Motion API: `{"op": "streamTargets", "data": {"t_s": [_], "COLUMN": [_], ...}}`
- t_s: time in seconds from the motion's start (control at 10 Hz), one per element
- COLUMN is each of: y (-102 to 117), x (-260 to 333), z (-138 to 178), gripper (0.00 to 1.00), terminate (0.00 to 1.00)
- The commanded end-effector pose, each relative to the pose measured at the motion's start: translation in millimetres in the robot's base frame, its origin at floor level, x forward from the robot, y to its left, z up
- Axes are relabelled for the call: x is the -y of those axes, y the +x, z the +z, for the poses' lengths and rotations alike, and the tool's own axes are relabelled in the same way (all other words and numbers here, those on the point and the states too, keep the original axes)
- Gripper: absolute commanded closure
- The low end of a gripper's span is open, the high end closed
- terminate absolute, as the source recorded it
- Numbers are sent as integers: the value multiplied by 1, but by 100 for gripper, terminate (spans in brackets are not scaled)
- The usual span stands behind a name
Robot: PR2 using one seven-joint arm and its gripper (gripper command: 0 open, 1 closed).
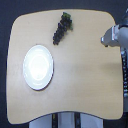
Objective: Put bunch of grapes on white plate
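Two items on table point(85, 75): bunch of grapes point(61, 30) near far edge, white plate point(38, 67) well apart. Gripper point(106, 39) at exterior view's right, jaw state unreadable.

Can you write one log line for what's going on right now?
grapes: bunch of grapes on table, untouched | white plate: empty | gripper: at exterior view's right, apart from grapes, jaws unclear
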Motion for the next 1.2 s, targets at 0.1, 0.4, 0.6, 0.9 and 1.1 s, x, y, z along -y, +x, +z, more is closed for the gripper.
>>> {"op": "streamTargets", "data": {"t_s": [0.1, 0.4, 0.6, 0.9, 1.1], "y": [3, 29, 50, 91, 122], "x": [-10, -34, -69, -144, -179], "z": [-1, -2, -10, -28, -45], "gripper": [0, 0, 0, 0, 0], "terminate": [0, 0, 0, 0, 0]}}
